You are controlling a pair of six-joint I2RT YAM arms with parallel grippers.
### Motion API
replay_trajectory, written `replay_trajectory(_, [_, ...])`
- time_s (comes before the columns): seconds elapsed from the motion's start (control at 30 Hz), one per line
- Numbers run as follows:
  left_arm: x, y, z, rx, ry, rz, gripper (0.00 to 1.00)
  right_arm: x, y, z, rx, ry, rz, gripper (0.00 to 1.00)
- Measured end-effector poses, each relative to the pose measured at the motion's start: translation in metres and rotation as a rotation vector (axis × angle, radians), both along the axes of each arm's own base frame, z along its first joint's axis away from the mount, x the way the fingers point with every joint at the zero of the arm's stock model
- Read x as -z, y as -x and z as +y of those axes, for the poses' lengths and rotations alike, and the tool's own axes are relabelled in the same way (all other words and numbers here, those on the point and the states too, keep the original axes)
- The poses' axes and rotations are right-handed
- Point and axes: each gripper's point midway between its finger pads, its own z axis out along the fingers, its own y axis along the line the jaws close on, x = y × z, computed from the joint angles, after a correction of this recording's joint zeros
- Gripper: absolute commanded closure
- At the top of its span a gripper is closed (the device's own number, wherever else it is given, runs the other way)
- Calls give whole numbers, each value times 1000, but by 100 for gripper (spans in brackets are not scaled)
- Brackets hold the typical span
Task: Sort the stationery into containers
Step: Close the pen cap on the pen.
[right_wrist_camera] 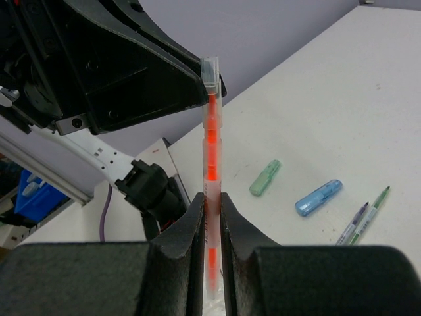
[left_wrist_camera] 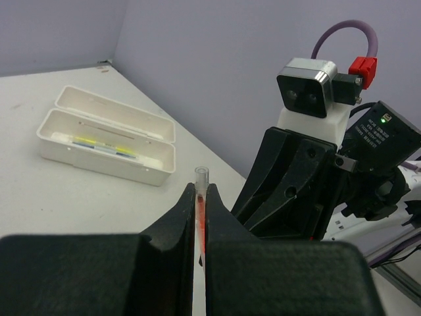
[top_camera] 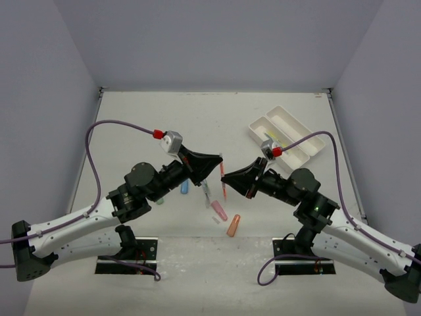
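Fingers meet on one red pen (right_wrist_camera: 211, 141): left fingers (left_wrist_camera: 181, 220) closed tight near its clear-tipped end, right fingers (right_wrist_camera: 195, 227) closed lower on the barrel. It hangs above the bench (top_camera: 151, 118), long axis running from one grip to the other. The tray (left_wrist_camera: 99, 159) lies far right, nearer the right arm.

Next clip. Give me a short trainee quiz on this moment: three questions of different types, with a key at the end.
1. True or false: the red pen is clamped by both the left gripper and the right gripper at once.
2. What colour is the loose piece that lies on the table nearest the arm bases? A. orange B. black C. white
3. What already lies in the white tray?
Key: 1 true; 2 A; 3 thin pens, in one compartment.
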Motion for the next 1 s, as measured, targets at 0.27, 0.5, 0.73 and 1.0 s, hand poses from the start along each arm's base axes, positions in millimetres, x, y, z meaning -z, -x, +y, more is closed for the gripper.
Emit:
replay_trajectory(0.27, [-6,0,1,-3,48,25,93,-11,-6,4,18,-23,-34,100])
replay_trajectory(0.5, [-9,-1,9,-27,68,51,65,-24,-11,12,13,-74,-73,100])
replay_trajectory(0.73, [6,0,7,-22,14,76,83,-29,-10,20,-27,-71,-88,100])
replay_trajectory(1.0, [7,4,3,10,1,67,100,-27,-8,21,-49,-59,-93,70])
